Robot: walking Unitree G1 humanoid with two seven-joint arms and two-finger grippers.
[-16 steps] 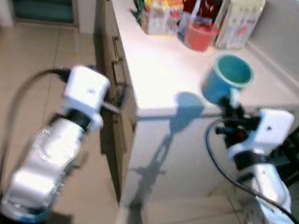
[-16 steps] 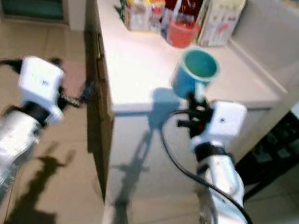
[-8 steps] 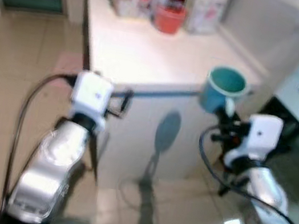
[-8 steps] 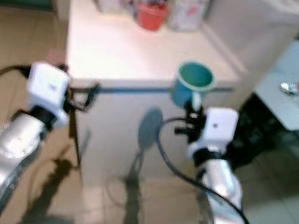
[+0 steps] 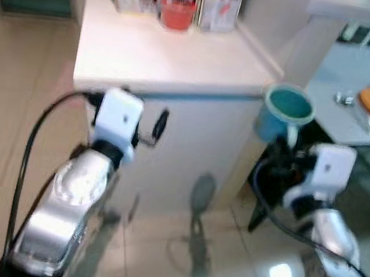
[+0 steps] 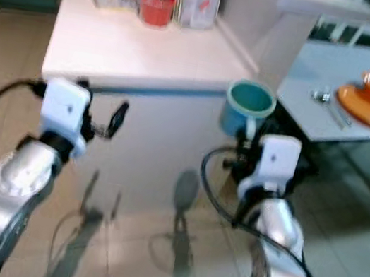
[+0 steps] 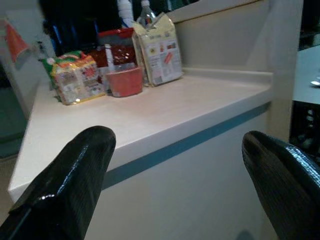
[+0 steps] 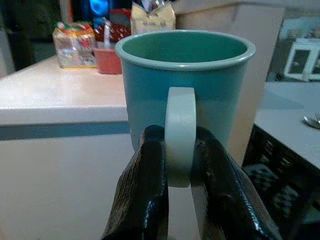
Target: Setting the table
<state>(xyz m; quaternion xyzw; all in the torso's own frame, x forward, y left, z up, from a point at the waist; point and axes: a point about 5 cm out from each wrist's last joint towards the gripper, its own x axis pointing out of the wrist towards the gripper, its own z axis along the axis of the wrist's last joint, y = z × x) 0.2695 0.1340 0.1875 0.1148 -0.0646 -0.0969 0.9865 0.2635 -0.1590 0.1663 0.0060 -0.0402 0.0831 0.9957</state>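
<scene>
Right gripper (image 8: 179, 165) pinching teal mug (image 8: 185, 85) handle; left gripper (image 7: 175, 175) spread empty. Now swung off counter (image 5: 171, 53) toward dining table (image 6: 337, 86).

Smooth semi-gloss teal mug (image 8: 185, 95); glossy black fingers (image 8: 145, 200); matt white counter (image 7: 165, 115); glossy floor tiles (image 5: 275, 276).
</scene>
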